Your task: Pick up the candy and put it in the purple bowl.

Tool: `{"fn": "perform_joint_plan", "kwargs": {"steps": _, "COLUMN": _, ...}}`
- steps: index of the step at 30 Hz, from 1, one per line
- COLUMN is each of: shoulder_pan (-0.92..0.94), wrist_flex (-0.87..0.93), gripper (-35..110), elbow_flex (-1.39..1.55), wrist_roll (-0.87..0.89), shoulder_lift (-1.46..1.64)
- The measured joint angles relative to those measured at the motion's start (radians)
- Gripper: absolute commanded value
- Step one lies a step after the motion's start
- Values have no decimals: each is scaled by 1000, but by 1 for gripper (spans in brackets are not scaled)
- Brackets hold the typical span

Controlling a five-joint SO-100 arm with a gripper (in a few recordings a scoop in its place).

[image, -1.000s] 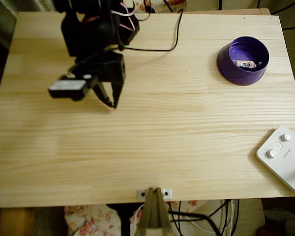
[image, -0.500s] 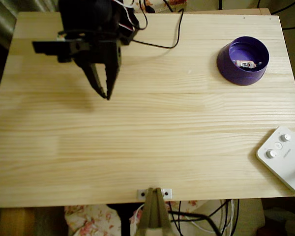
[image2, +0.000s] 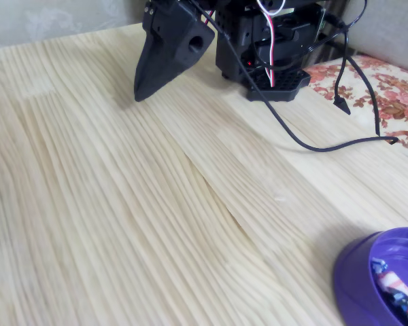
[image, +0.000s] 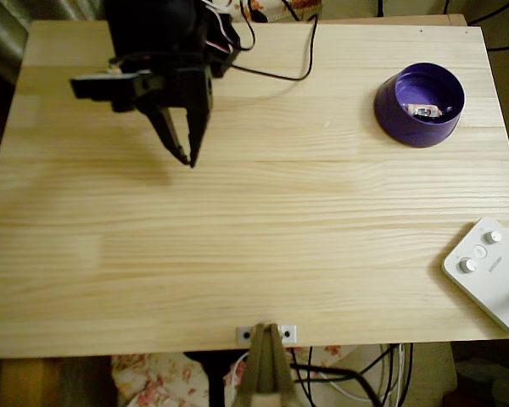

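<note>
The candy point(image: 422, 110) lies inside the purple bowl point(image: 390, 106) at the table's back right in the overhead view. In the fixed view the candy point(image2: 396, 291) shows on the floor of the purple bowl point(image2: 353, 268) at the lower right corner. My black gripper point(image: 188, 160) hovers over the back left of the table, far from the bowl. Its fingers point toward the table's front and meet at their tips with nothing between them. In the fixed view the gripper point(image2: 140, 96) looks like a closed wedge just above the wood.
A white device with round buttons point(image: 488, 271) lies at the front right corner. A black cable point(image: 271, 76) runs from the arm's base across the back of the table. A metal bracket point(image: 265, 334) sits at the front edge.
Over the last second the arm pulled back toward its base and the wrist turned, swinging the camera block from front-left to left. In the last half second it shifted only slightly.
</note>
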Motion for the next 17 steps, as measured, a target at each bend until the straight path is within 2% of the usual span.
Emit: {"fn": "perform_joint_plan", "kwargs": {"steps": 17, "shoulder_pan": -12, "wrist_flex": 0, "gripper": -1, "elbow_flex": 0, "wrist_roll": 0, "shoulder_lift": 0}}
